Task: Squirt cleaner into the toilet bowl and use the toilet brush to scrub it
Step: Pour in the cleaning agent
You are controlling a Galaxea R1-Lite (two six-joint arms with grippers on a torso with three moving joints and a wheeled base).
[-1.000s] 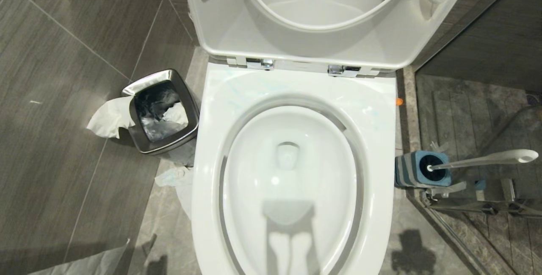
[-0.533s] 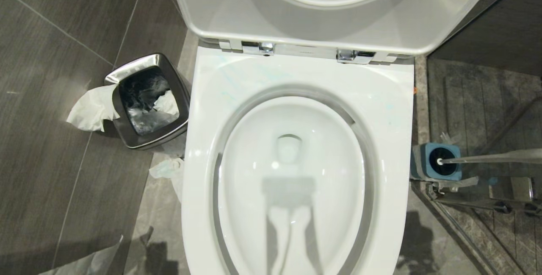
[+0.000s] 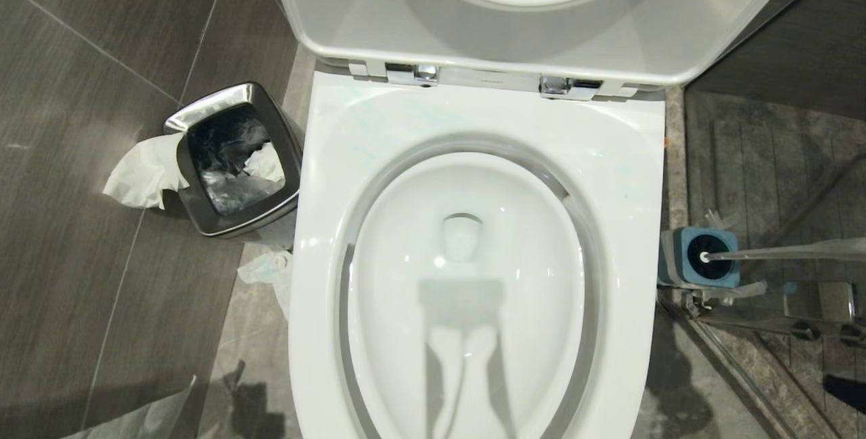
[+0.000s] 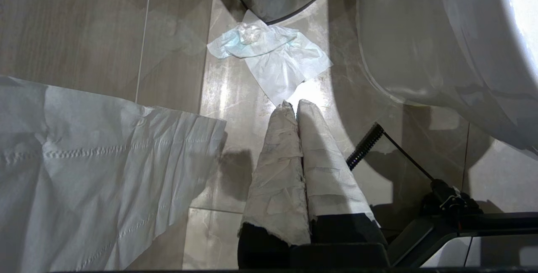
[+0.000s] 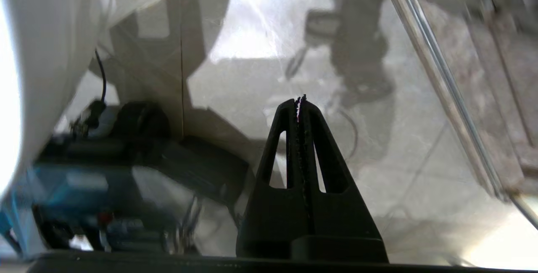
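With faint turquoise cleaner streaks on the glossy white toilet bowl, scrubbing seems next: the closed, empty right tool must open and reach the white-handled toilet brush standing at the right, while the closed left tool idles near the floor.

The wall is dark grey tile on the left, with a paler stone floor beside the toilet, which stands on it at centre. A square steel bin stands left of the toilet, a tissue hanging from its rim. A crumpled wipe lies just below the bin, against the toilet's side. A white sheet lies at the lower left. On the right, a blue holder stands with the brush in it.
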